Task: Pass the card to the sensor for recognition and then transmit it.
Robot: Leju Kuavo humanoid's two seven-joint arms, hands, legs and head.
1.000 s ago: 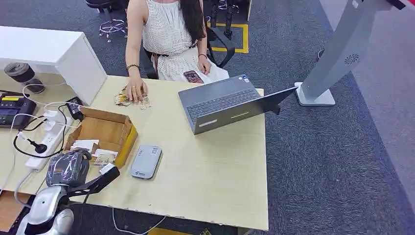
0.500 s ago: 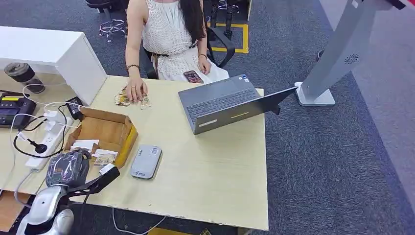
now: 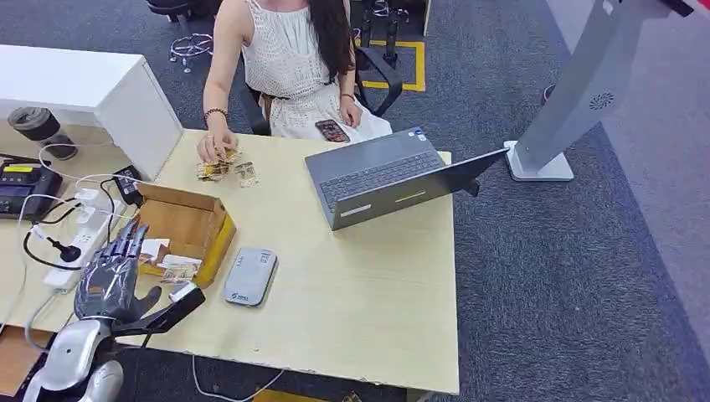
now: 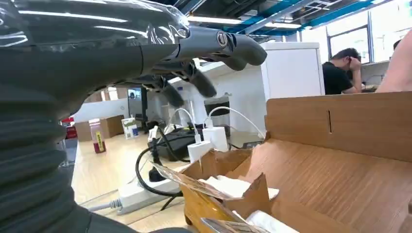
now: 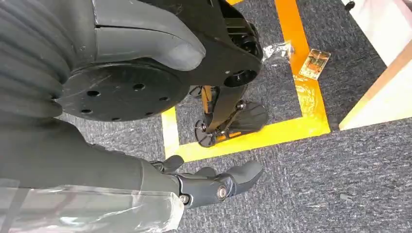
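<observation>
Bagged cards (image 3: pixel 172 270) lie in the near end of an open cardboard box (image 3: pixel 180 222) on the desk. My left hand (image 3: pixel 111 272) hovers at the box's near left corner, fingers spread and holding nothing. In the left wrist view its fingers (image 4: pixel 204 46) stretch above the box (image 4: pixel 330 165), with a clear-sleeved card (image 4: pixel 194 180) lying at the box's edge. The grey card sensor (image 3: pixel 249 275) lies flat just right of the box. My right hand (image 5: pixel 209 187) hangs beside my body over the carpet, fingers loosely extended and empty.
A person sits at the desk's far side, one hand (image 3: pixel 214 146) on loose cards (image 3: pixel 224 170). An open laptop (image 3: pixel 381 174) stands at the back right. A power strip (image 3: pixel 74 251) with cables, a black device (image 3: pixel 25 186) and a white cabinet (image 3: pixel 84 88) crowd the left.
My left hand has opened from a curled pose and its fingers now spread up beside the box. The person's hand is still on the loose cards.
</observation>
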